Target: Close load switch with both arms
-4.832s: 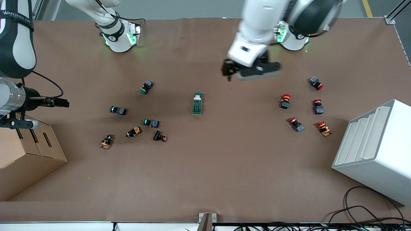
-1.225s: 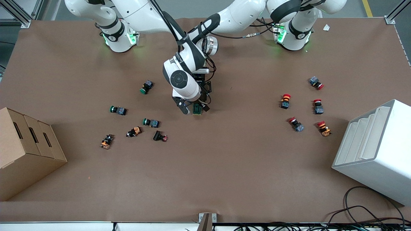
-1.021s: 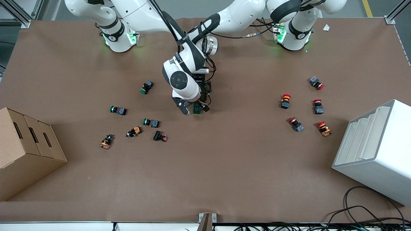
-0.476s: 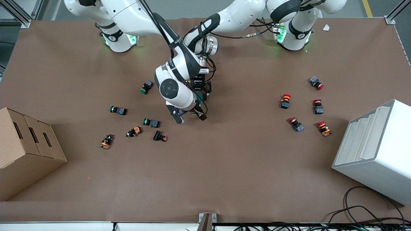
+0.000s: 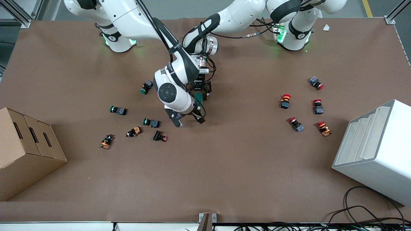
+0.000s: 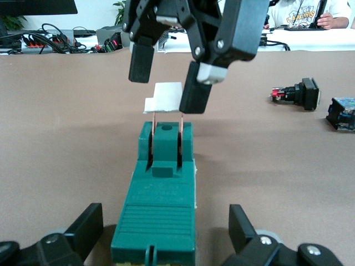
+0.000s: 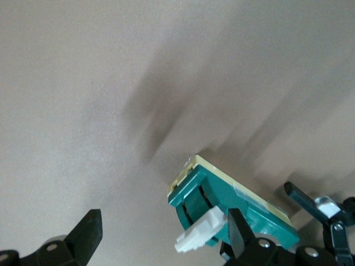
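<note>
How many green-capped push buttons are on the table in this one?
3, all toward the right arm's end of the table: green button one farthest from the front camera, green button two nearer, green button three nearest. Others may be hidden.

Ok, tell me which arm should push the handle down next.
Right. The right gripper is open around the raised white handle, with one finger right beside it. The left gripper sits open astride the base of the switch, so it looks better suited to bracing it.
</note>
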Motion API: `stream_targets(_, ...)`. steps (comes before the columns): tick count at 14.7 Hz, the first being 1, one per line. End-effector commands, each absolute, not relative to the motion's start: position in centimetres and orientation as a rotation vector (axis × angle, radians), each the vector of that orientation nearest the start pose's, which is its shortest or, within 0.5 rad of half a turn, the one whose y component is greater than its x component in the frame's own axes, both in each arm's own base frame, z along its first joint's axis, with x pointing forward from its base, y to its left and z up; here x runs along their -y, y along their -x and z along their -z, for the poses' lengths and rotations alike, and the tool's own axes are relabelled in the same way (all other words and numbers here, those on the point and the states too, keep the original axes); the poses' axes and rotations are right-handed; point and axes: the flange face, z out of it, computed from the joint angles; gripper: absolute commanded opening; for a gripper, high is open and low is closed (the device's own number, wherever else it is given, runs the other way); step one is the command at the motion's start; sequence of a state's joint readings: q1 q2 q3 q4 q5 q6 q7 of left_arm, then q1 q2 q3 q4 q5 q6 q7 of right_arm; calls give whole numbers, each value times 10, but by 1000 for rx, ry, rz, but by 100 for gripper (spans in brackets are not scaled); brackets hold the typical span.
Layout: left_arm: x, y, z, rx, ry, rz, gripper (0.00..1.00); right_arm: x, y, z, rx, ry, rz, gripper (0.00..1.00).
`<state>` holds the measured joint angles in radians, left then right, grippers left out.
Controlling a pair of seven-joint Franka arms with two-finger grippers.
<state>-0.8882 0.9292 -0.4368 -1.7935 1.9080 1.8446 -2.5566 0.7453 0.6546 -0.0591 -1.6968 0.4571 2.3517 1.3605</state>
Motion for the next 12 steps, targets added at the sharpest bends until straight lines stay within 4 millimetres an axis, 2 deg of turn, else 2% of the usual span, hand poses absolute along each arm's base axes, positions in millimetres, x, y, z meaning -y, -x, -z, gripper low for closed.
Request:
stream_targets(1,575,-233,-61,-77,2636,1769,99,-442,-530,-204,-1391,2596,-348,100)
stream_targets(4,575,-233,-63,-74,2637,1769,100,-451,-538,-195,-1403,2582,-342,100)
stream_targets(7,576,-234,-63,-72,2637,1771,100,-451,-540,-192,-1406,2582,-345,100)
stream_targets(12,576,-233,-63,-72,2639,1771,100,-455,-559,-220,-1413,2537,-351,100)
